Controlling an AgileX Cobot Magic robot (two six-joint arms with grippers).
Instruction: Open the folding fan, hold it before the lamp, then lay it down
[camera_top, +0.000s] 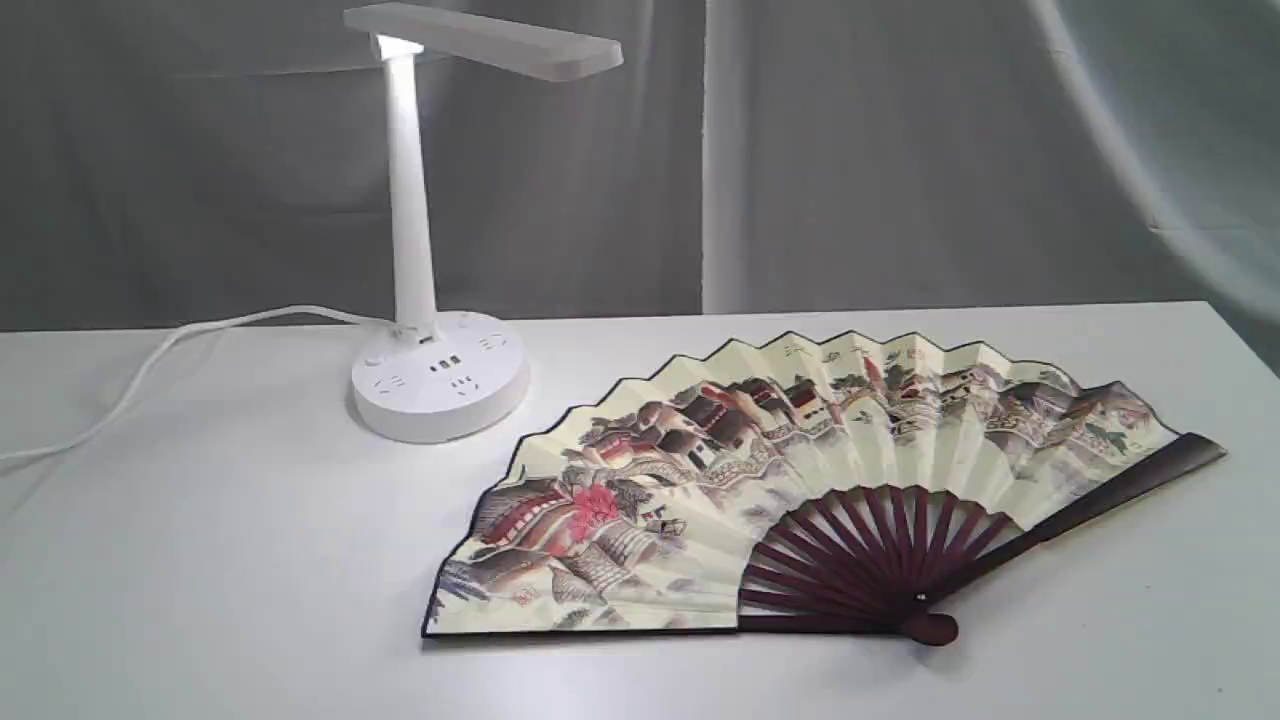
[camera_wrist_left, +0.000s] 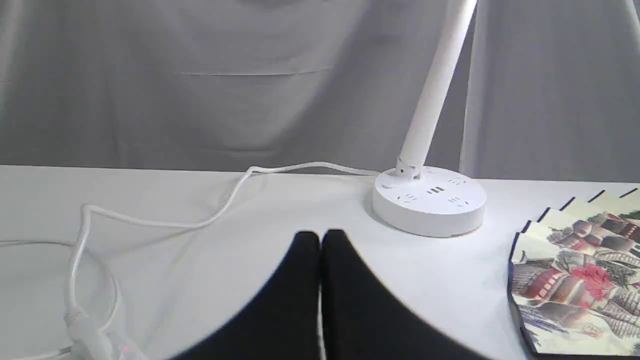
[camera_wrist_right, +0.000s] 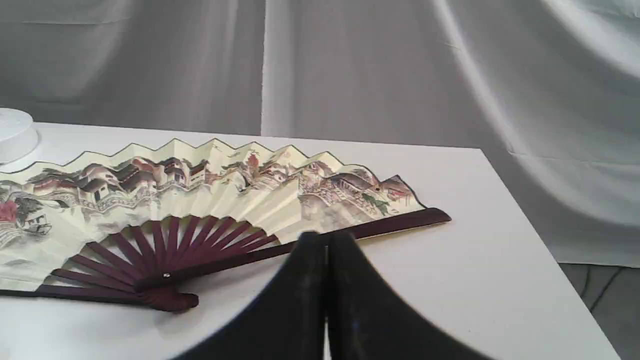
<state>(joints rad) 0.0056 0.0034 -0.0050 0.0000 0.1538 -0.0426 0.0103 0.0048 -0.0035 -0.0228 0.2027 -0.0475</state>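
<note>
The white table (camera_top: 200, 560) carries everything. The folding fan (camera_top: 700, 480) lies on it fully spread and flat, painted side up, just to the right of the lamp (camera_top: 412, 230) and nearer the camera, its leaf close to the lamp's base but not touching. With nothing gripping it, it reads as laid down, so I judge the task at or near its end. The lamp stands upright, its bar head reaching toward the fan's side. Its white cord (camera_top: 150, 370) trails off on the side of the lamp away from the fan, clear of any reach. The left gripper (camera_wrist_left: 320, 237) sits in front of the lamp's base, jaws pressed together on nothing. The right gripper (camera_wrist_right: 326, 240), beyond the fan from the lamp and near the outer guard, is likewise closed and empty.
</note>
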